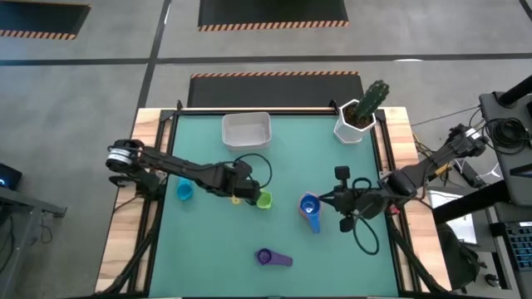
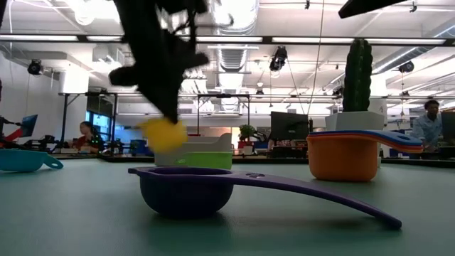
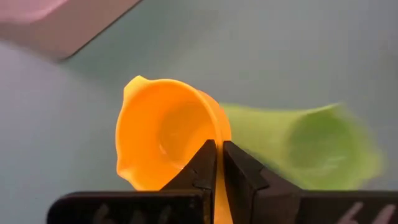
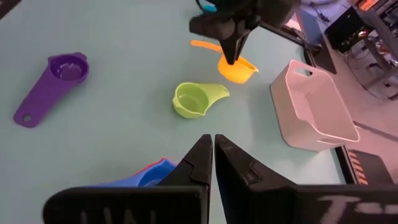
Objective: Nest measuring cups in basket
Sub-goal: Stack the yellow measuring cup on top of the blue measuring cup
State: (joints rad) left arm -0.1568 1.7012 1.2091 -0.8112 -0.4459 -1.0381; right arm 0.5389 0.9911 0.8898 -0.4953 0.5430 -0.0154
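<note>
A purple measuring cup sits nearest the low camera, untouched; behind it the left claw is clenched on the yellow cup, pinching its rim — presumably bound for the blue-and-orange stack, not yet for the white basket at upper centre of the tabletop. The green cup waits beside; the right claw, shut and empty, hovers over the blue-and-orange stack.

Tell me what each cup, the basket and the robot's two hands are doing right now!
yellow cup: pinched by its rim, tilted.
left gripper: shut on the yellow cup.
green cup: upright on the table, free.
purple cup: upright, alone.
blue cup: nested in an orange cup.
teal cup: on the table.
basket: empty.
right gripper: shut, holding nothing.
</note>
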